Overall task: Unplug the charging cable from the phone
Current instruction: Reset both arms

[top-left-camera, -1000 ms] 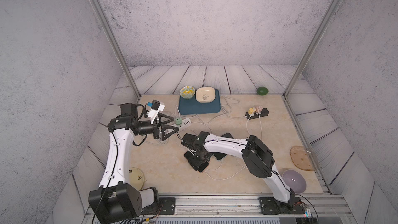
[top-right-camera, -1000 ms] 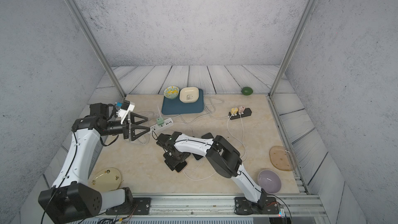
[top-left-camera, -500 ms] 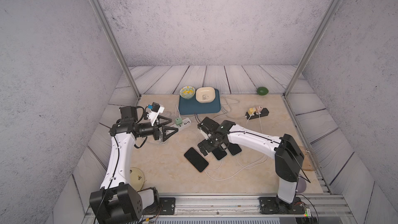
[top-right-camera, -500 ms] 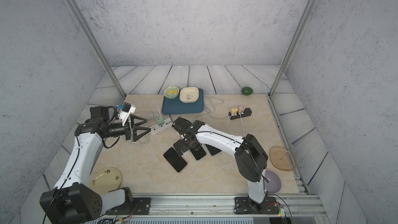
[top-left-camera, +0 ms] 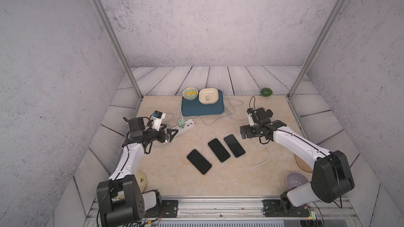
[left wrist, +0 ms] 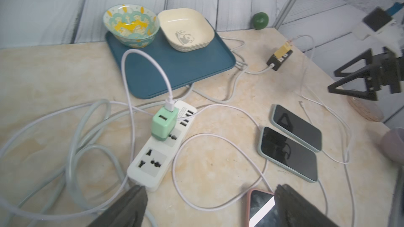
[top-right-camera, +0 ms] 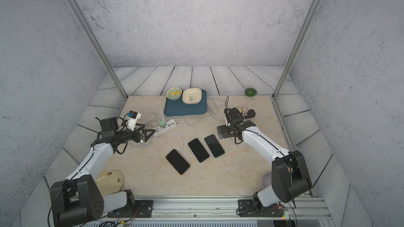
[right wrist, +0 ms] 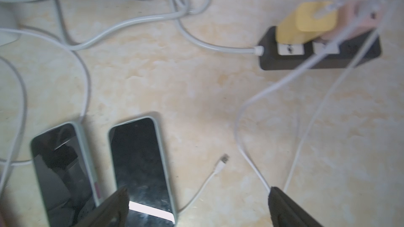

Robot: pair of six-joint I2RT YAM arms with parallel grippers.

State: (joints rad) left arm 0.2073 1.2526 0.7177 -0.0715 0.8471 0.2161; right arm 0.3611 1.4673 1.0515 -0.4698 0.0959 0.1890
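Three phones lie face up in a slanted row in the middle of the bench (top-left-camera: 166, 171): the pink-cased phone (top-left-camera: 199, 161) nearest the left arm, the middle phone (top-left-camera: 219, 150), and the right-hand phone (top-left-camera: 234, 145). Just beside that last one a loose plug (right wrist: 224, 158) rests bare on the stone. Its thin white charging cable (right wrist: 203, 187) trails back past the phone's near end, and the tip touches nothing.

A second ago the right gripper (top-left-camera: 244, 132) was down over the pink-cased phone, and half a second ago it was over the other two. Now it has swung well clear and hangs near the black power strip (right wrist: 317, 60), jaws spread wide with nothing between them. The phones sit where they did half a second ago. The left gripper (top-left-camera: 171, 134) has moved lower and sideways — spread, empty, poised over the tangle of cords at the end of the white power strip (top-left-camera: 185, 126).

With a plug lying free and the right arm drawn back empty, I'd say one unplugging is done. I cannot tell which phone that plug came out of. In both top views a white cable still seems to meet the near end of the pink-cased phone — so if that is the phone meant, the job isn't finished.
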